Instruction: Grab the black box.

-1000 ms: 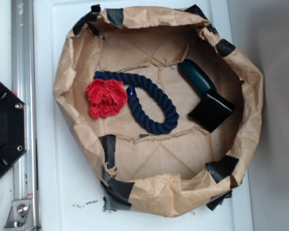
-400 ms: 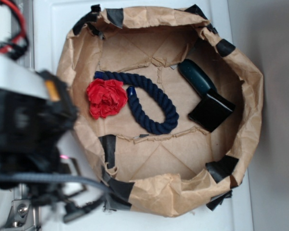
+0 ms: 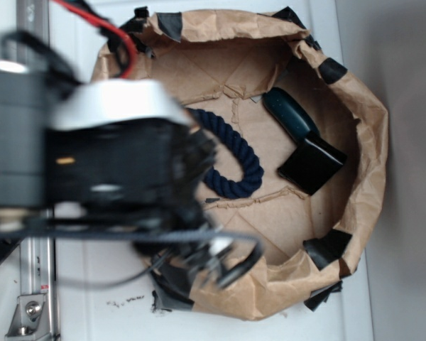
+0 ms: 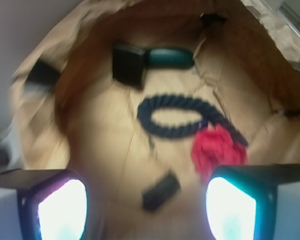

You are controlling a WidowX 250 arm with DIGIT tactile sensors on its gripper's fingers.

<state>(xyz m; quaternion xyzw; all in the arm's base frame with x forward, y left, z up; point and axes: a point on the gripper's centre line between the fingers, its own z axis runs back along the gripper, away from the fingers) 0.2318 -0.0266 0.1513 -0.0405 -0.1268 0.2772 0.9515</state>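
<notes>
While the arm (image 3: 113, 156) looms blurred over the nine o'clock half of the exterior view, the white bench (image 3: 78, 284) carries a brown paper basin (image 3: 373, 142) patched with black tape. Inside it, from big to small: navy rope loop (image 3: 234, 170) near centre, dark teal oblong (image 3: 290, 114) at two o'clock, and the black box (image 3: 311, 165) at three o'clock, touching the oblong's lower end. Red cloth flower (image 4: 219, 149) shows only in the wrist view, beside the rope. Pincer (image 4: 145, 205) wide, both lit pads at the wrist frame's bottom corners, nothing between them; box (image 4: 128, 64) sits far off at eleven o'clock there. Judgement: approach phase only. To do it well, carry across above the rope, centre over the box, turn the jaws to span its flat sides away from the oblong, then descend.
</notes>
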